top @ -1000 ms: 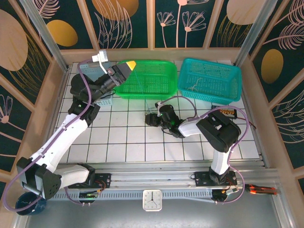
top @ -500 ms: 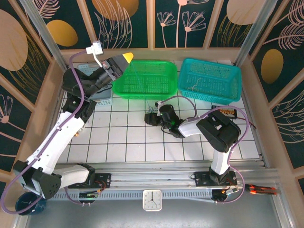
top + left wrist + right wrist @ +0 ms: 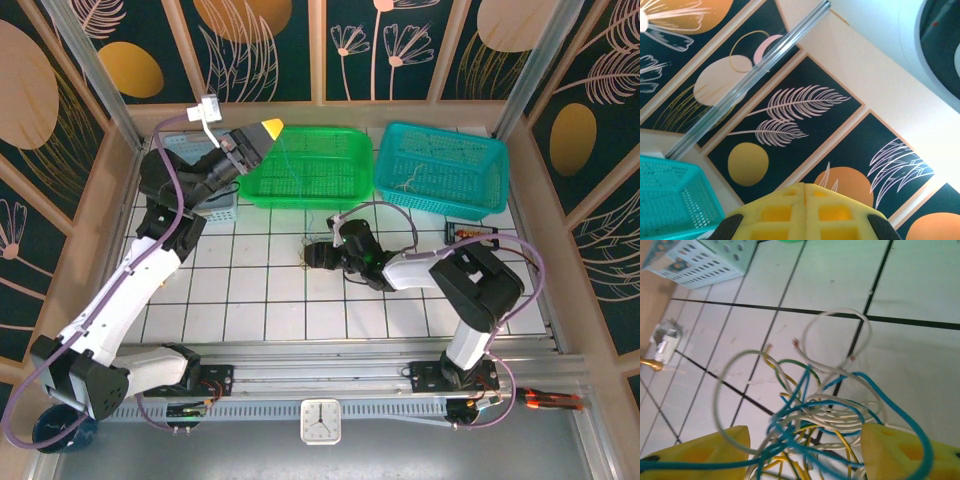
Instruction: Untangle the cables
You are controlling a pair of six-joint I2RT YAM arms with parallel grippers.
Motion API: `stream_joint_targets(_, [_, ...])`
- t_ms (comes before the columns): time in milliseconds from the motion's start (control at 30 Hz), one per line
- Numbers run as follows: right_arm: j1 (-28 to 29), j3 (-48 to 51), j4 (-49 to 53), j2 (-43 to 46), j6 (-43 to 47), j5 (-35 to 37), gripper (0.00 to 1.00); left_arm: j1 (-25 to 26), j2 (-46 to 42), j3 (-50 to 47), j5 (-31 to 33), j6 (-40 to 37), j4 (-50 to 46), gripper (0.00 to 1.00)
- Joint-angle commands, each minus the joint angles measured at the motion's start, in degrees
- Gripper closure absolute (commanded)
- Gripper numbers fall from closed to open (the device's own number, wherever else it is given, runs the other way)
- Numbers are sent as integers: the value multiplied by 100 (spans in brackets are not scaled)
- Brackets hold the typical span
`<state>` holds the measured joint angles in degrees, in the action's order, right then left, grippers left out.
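Right fingers (image 3: pixel 905 452) nearer, astride cable tangle (image 3: pixel 807 406)

The overhead camera looks steeply down from behind the arm bases onto the whole table (image 3: pixel 260 300). The left wrist camera tilts up at the patterned wall (image 3: pixel 790 115), catching the teal basket (image 3: pixel 670 200). The right wrist camera sits close over the cables (image 3: pixel 810 415), apparently sharing the pale basket (image 3: pixel 695 262) with the overhead.

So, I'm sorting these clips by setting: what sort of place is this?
Probably a purpose-built robot test cell: a white gridded tabletop boxed in by aluminium frame posts and leaf-patterned wall panels, with a green plastic mesh basket set out.
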<state>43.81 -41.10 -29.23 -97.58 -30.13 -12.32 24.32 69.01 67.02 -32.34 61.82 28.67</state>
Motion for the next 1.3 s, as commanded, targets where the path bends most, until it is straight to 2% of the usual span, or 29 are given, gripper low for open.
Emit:
stream_joint_targets(0, [-11, -96, 295, 444, 211, -137, 39, 12, -81, -225, 18, 105, 422, 100])
stream_joint_targets(367, [-83, -539, 799, 1122, 749, 39, 37, 12, -68, -340, 32, 129, 500, 100])
stream_joint_targets(667, [333, -806, 483, 785, 1015, 95, 37, 12, -39, -273, 54, 138, 500, 100])
stream_joint_targets(867, [373, -886, -30, 283, 804, 427, 37, 10, -20, -184, 52, 194, 539, 100])
stream_joint_targets(1000, [365, -900, -516, -160, 596, 868, 42, 12, 23, 28, 30, 373, 699, 100])
stream_joint_targets(1167, [349, -819, -928, -697, 374, 989, 55, 11, 89, 531, -7, 513, 742, 100])
stream_joint_targets(1267, [347, -659, -1065, -933, 192, 1034, 58, 11, 160, 986, -48, 547, 722, 100])
